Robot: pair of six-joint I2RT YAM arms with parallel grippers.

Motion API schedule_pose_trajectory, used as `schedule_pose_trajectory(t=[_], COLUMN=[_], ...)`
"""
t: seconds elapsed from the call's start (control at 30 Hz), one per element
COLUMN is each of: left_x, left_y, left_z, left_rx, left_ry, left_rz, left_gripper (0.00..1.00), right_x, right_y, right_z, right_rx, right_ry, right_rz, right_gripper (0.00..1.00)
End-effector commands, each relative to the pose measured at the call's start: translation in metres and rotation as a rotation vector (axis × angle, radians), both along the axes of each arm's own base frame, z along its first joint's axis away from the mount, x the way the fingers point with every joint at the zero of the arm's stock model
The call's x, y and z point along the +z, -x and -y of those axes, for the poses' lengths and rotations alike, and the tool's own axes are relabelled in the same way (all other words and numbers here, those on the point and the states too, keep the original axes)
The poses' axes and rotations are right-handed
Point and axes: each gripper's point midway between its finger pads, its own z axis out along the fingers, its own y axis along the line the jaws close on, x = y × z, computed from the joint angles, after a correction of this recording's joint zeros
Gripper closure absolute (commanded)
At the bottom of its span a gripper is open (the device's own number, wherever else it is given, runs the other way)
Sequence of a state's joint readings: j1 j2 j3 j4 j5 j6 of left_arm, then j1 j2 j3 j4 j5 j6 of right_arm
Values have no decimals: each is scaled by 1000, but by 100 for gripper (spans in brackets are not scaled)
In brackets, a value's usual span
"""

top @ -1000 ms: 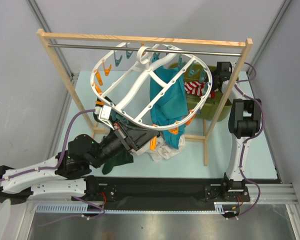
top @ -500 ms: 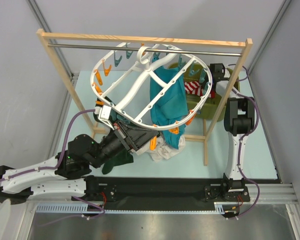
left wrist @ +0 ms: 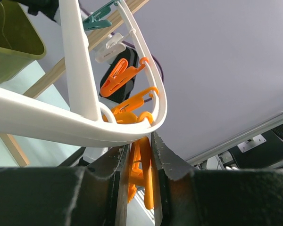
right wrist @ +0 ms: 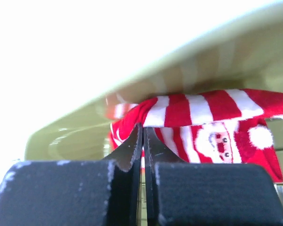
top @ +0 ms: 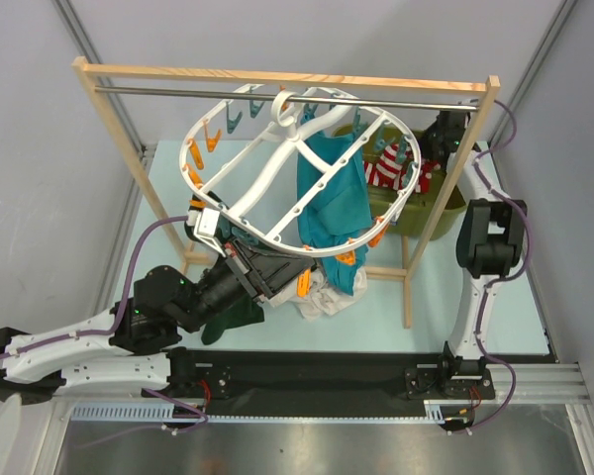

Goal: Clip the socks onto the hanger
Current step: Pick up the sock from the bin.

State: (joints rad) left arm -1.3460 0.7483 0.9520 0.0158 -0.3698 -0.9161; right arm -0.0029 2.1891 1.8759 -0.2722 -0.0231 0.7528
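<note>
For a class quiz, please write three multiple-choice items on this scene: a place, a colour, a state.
1. Where are the socks? A) on the metal rod B) at the green bin C) on the table's near edge
2. Which colour has the clip between the left jaws? A) orange B) teal C) white
3. How are the right jaws? A) wide open B) shut on nothing C) shut on the socks
Answers: 1 B, the stripes lie against the bin's wall; 2 A, seen in the left wrist view; 3 C, the tips pinch striped fabric.
</note>
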Motion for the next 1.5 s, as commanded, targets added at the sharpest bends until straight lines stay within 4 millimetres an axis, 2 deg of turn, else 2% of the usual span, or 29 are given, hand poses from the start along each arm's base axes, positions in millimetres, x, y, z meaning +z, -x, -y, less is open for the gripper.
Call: schedule_pose_trajectory(t=[0.0,0.1,0.23,0.4,0.43,0.47,0.5,0.57,0.8,0.9,0.93,1.03,1.1,1.17,1.2,1.33,1.4,1.47], left_x=[4,5,3,2,2,1,0,1,1,2,2,2,1,2,2,1,1,1], left_y=[0,0,0,1,1,1,1,1,0,-1,0,-1,-1,-1,-1,-1,-1,-1], left_z=[1,2,5,7,7,8,8,8,12,10,9,6,5,4,4,3,3,3], left_rx=[2,-1,-9,-14,-15,-15,-16,-16,-16,-9,-9,0,1,1,3,0,1,1], left_ry=[14,20,20,21,21,21,22,22,14,11,14,19,19,22,20,19,22,21], left_rz=[15,11,4,1,-2,-4,-5,-5,-1,2,1,0,0,0,1,2,5,6], left_gripper=[100,100,100,100,100,100,100,100,100,100,100,100,100,100,100,100,100,100], right_x=[99,109,103,58,36,32,18,3,-22,-25,-23,-18,-17,-11,-11,2,3,7], right_y=[3,5,9,18,24,21,23,24,30,33,33,32,32,33,34,30,31,28], right_z=[10,12,15,7,7,8,8,11,5,8,9,16,25,34,37,47,51,50], right_rx=[76,101,125,173,170,168,170,148,104,60,47,1,-45,-91,-99,-146,-169,-169], right_ry=[62,58,58,-58,-64,-50,-44,-28,7,7,-1,0,-2,-20,-22,-22,-21,-33], right_rz=[215,227,210,121,83,97,68,29,-49,-60,-56,-52,-62,-59,-60,-46,-59,-42], right_gripper=[100,100,100,100,100,100,100,100,94,85,77,69,60,57,49,34,26,24])
